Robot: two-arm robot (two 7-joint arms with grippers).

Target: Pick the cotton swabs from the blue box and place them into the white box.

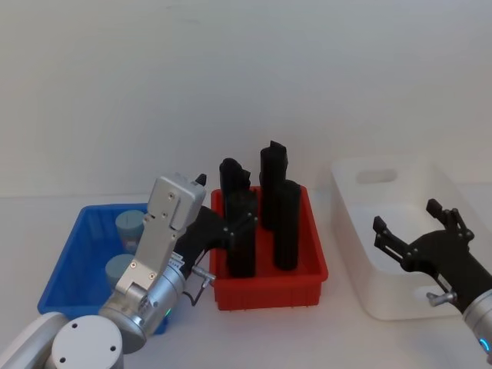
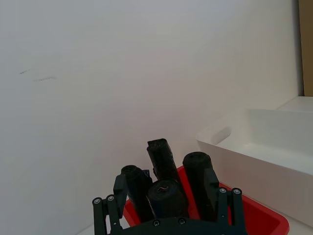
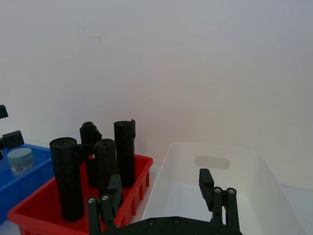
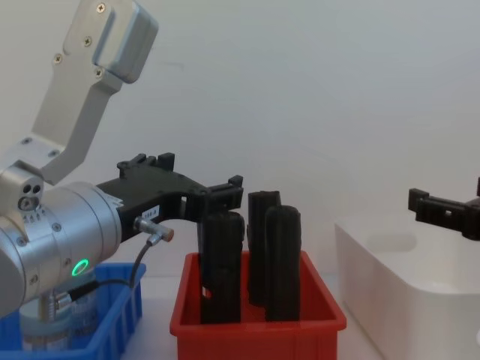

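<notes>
Hovering with fingers spread and nothing between them, the left gripper (image 2: 166,198) points toward the tall black upright blocks (image 1: 286,223) in the red plastic bin (image 1: 269,292). The cotton swabs (image 1: 129,223) (two small clear tubs with pale grey-blue lids) sit below and behind it in the bright blue slatted box (image 1: 73,257). The right gripper (image 3: 159,182), likewise spread and empty, hangs just over the large white smooth-walled box (image 1: 361,277). I judge the task barely begun: both tubs are yet to be picked and carried across.
</notes>
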